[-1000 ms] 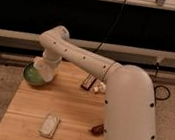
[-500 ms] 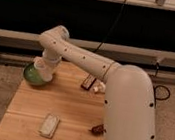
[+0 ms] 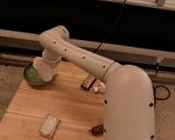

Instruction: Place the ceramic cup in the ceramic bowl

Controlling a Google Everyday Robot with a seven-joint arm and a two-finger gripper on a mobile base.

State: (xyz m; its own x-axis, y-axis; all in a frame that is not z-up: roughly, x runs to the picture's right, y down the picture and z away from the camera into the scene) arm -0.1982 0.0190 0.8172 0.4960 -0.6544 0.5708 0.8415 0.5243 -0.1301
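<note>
The green ceramic bowl (image 3: 30, 76) sits at the far left corner of the wooden table (image 3: 69, 107). My gripper (image 3: 44, 70) reaches down from the white arm and hangs right over the bowl's right half. A pale whitish shape at the gripper's end, within the bowl's rim, looks like the ceramic cup (image 3: 42, 72). I cannot separate it clearly from the gripper. I cannot tell whether it rests in the bowl or hangs just above it.
A flat white rectangular block lies near the front edge. A dark flat packet (image 3: 87, 81) and a small pale item (image 3: 97, 88) lie at the back, beside my arm. A small dark brown object (image 3: 97, 129) lies at the front right.
</note>
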